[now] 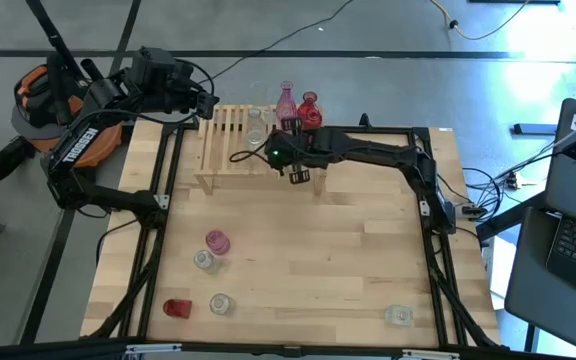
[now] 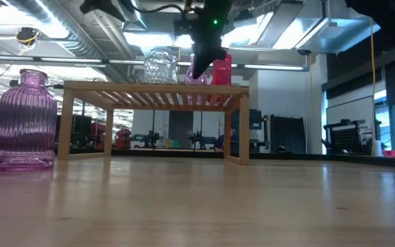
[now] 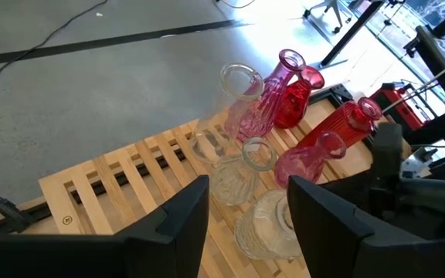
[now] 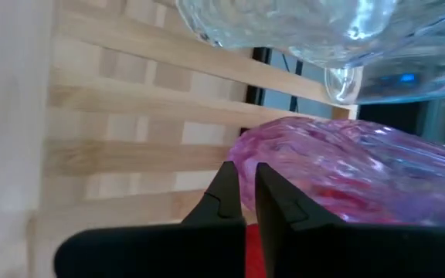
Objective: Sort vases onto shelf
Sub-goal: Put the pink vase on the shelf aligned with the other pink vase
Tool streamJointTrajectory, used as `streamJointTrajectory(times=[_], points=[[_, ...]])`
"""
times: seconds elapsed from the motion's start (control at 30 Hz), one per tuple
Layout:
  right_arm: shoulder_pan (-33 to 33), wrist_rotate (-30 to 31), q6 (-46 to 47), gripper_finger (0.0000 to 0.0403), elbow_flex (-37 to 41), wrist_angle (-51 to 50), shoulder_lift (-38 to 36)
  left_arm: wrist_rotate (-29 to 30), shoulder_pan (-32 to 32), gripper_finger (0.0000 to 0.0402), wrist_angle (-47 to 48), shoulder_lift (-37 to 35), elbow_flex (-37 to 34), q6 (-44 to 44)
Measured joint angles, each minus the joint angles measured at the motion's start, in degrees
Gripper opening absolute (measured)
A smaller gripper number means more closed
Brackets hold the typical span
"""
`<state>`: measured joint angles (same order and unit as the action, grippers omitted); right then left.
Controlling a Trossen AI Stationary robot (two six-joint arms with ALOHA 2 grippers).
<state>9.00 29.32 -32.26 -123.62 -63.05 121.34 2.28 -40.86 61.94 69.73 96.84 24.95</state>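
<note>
The shelf [image 1: 230, 140] stands at the table's far side, with several vases at its right end: a tall pink one [image 3: 265, 96], red ones [image 3: 296, 96], clear ones [image 3: 246, 174] and a squat pink one [image 3: 307, 158]. My right gripper [image 4: 242, 176] is shut, slanting down over that end, its tips at the squat pink vase [image 4: 346, 166]. My left gripper [image 3: 246, 220] hangs open above the shelf's far left corner, holding nothing. More vases stand on the table near the front: pink [image 1: 217, 242], red [image 1: 176, 307] and clear [image 1: 221, 303]. My right gripper has its shut fingertips [image 4: 230, 185] right at the squat pink vase's side [image 4: 273, 154], coming slanting down from the table's right. I cannot tell whether they touch it. The vase rests on the shelf's slats.
A lone clear vase [image 1: 399, 316] stands near the table's front right corner. In the low view a ribbed pink vase [image 2: 25, 116] stands on the tabletop close to the camera. Bare tabletop lies between the shelf and the front vases.
</note>
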Motion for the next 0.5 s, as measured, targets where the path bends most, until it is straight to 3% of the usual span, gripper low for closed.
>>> streamJointTrajectory(times=[0.5], points=[[2.3,-0.4,-2.7,0.0000,0.4,5.1,0.0,0.0,0.0,0.0169,0.0,0.0,0.0,0.0]])
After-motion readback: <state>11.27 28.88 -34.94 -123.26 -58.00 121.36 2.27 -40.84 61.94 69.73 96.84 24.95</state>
